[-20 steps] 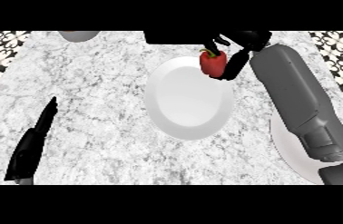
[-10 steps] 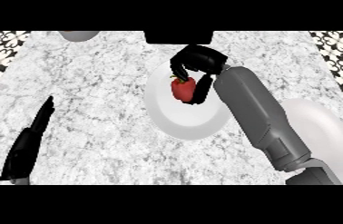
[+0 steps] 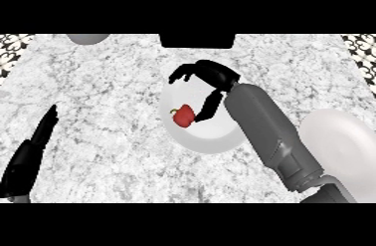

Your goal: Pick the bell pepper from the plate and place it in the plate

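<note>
A red bell pepper (image 3: 183,116) with a green stem lies on the white plate (image 3: 209,139) at the counter's middle. My right hand (image 3: 212,76) hovers over the plate's far side. Its fingers are spread and lifted away from the pepper, and only the thumb (image 3: 206,106) reaches down beside the pepper's right side. The right forearm crosses the plate's right edge and hides it. At the lower left my left hand (image 3: 32,153) rests open on the counter, fingers straight and pointing away from me.
A second white plate (image 3: 343,143) sits at the right, partly under my right forearm. A grey bowl (image 3: 89,38) shows at the far left edge of the counter. A black object (image 3: 197,40) stands at the far middle. Patterned tiles fill the far corners.
My right hand carried the pepper leftward and nearer over the middle plate, then spread its fingers. The pepper now lies on the plate. The left hand has not moved.
</note>
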You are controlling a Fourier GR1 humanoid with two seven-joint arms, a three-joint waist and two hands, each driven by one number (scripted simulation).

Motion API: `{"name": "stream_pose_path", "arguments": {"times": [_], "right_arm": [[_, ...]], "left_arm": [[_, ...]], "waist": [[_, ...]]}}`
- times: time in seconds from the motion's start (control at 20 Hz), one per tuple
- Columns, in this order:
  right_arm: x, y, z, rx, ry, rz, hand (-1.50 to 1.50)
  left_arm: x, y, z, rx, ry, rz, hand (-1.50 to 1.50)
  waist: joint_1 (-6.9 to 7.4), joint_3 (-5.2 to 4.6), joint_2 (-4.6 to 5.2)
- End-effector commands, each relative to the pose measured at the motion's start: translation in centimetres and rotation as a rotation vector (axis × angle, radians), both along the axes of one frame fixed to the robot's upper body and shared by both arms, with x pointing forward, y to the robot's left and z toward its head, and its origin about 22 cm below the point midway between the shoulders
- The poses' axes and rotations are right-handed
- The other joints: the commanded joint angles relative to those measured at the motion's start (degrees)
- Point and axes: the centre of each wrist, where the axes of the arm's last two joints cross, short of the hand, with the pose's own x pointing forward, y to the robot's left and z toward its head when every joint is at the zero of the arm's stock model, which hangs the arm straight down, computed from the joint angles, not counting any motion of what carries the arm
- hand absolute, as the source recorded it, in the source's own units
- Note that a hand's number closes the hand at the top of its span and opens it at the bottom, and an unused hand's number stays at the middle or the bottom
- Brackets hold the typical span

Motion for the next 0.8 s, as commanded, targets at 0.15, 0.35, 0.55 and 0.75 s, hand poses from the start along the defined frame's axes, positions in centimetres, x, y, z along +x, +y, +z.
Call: {"name": "stream_pose_path", "arguments": {"times": [0.15, 0.35, 0.55, 0.75], "right_arm": [[1.4, -1.8, 1.5, 0.302, 0.078, -0.121, -1.5], [2.8, -6.3, 2.8, 0.383, 0.121, -0.275, -1.5], [3.7, -8.5, 4.0, 0.503, 0.222, -0.312, -1.5], [3.9, -14.1, 4.3, 0.604, 0.231, -0.321, -1.5]], "left_arm": [[0.9, 0.2, 0.7, 0.009, 0.003, 0.003, 0.0], [-0.2, -0.4, -0.8, -0.018, -0.006, 0.003, 0.0], [0.7, -2.1, -1.3, 0.009, -0.023, -0.013, 0.0], [0.9, -1.4, -0.8, -0.006, -0.007, -0.027, 0.0]], "waist": [[0.03, 0.04, 0.2], [0.18, 0.0, 0.27], [0.53, 0.01, 0.63], [1.67, 0.06, 1.13]]}}
